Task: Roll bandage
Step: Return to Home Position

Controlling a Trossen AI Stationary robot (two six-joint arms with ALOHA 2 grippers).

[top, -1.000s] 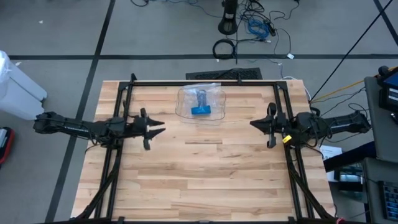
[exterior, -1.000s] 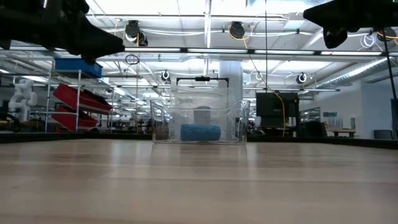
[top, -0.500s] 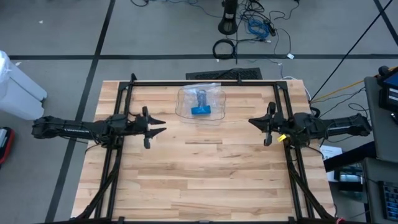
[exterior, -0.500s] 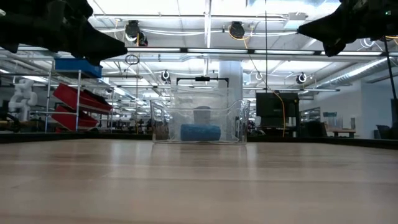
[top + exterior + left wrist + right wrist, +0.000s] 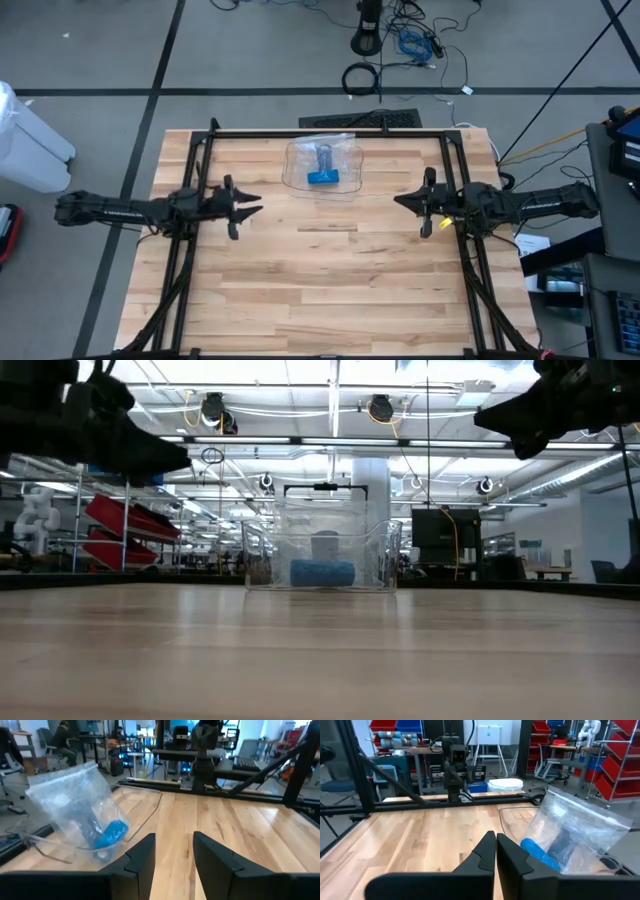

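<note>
Right now I have both arms reaching in from the sides of the surface [image 5: 330, 290], facing each other across the middle, and neither one carries anything. The left end effector [image 5: 250, 206] hangs above the wood with its fingers [image 5: 142, 851] spread, a clear strip of bare planks showing between them in the left wrist view. The right end effector [image 5: 400, 200] is opposite it, well apart, and its fingers [image 5: 485, 851] are pressed together with only a thin seam between them. From the low view I see both of them high up, well off the surface.

The transparent bin [image 5: 292, 175] stands beyond the gap between the two end effectors, toward the far edge of the surface, roughly midway between them and touched by neither. Inside it the transparent zip bag [image 5: 322, 150] stands up crumpled, its top rising above the bin's rim. The rolled blue bandage [image 5: 322, 178] lies at the bottom of the bag, on the side of the bin nearer the end effectors; in the low view it sits low behind the clear front wall. Each wrist view catches the bag ahead of its own fingertips and off to one side, and behind it I can see the other arm across the surface.
</note>
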